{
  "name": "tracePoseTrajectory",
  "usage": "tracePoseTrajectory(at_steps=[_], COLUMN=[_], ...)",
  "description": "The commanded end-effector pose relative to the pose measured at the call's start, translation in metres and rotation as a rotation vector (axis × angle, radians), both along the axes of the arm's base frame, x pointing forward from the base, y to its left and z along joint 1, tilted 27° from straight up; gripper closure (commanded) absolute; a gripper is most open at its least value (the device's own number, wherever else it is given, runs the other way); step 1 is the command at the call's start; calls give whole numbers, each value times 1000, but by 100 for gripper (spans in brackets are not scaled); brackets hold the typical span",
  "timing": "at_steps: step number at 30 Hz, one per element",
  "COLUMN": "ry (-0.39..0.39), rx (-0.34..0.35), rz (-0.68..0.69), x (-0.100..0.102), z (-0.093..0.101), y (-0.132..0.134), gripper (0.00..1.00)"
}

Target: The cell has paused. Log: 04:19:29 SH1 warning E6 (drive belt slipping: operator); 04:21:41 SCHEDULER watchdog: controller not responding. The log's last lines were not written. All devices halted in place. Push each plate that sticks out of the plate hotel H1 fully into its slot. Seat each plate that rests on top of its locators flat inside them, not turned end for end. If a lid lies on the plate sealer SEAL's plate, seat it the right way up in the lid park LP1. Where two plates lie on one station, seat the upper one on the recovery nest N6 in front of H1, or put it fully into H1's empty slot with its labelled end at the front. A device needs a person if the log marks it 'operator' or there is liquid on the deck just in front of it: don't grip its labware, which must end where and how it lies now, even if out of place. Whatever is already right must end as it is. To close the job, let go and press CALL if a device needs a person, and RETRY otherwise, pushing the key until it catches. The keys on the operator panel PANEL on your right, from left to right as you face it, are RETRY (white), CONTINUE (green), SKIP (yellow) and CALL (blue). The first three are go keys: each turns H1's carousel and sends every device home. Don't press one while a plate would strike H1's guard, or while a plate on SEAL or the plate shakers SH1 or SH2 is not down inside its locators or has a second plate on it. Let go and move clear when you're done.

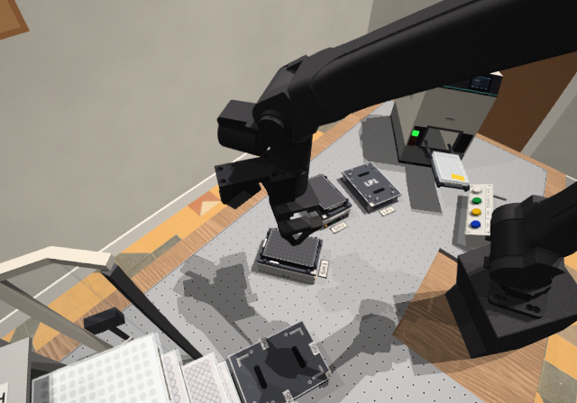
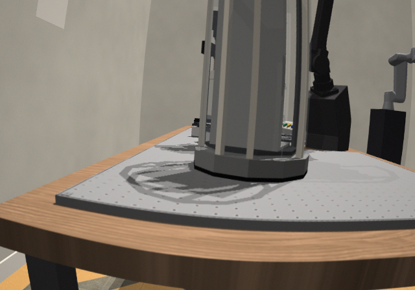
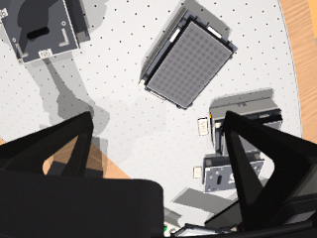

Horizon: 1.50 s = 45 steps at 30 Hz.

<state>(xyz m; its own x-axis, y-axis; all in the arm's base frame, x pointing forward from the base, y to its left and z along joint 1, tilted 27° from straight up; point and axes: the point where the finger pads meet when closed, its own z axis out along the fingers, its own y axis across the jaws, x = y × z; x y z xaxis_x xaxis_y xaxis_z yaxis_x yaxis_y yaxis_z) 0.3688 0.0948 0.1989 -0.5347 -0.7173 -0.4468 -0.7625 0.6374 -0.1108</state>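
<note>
Fingers are spread wide with nothing gripped, above a dark plate [image 1: 291,248] mid-surface [image 1: 372,268]; a second dark plate [image 1: 328,192] is seen tilted behind.

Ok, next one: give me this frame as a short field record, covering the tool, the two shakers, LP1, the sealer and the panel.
tool: open, empty, above the SH1 plate
SH1 plate: dark, on the shaker nearer the hotel
SH2 plate: dark, seating unclear, partly hidden by the arm
LP1: no lid on it
sealer plate: white, yellow label, on the tray
panel: white, green, yellow, blue keys
recovery nest: no plate
</note>
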Motion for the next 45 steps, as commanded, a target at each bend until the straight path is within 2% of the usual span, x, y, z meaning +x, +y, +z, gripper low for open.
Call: tracePoseTrajectory(at_steps=[1, 42, 45], ry=[-59, -300, -305], rx=[-46, -369, -375], rz=[113, 877, 891], x=[2, 2, 2], z=[5, 5, 5], y=[-1, -1, -1], gripper=[0, 0, 0])
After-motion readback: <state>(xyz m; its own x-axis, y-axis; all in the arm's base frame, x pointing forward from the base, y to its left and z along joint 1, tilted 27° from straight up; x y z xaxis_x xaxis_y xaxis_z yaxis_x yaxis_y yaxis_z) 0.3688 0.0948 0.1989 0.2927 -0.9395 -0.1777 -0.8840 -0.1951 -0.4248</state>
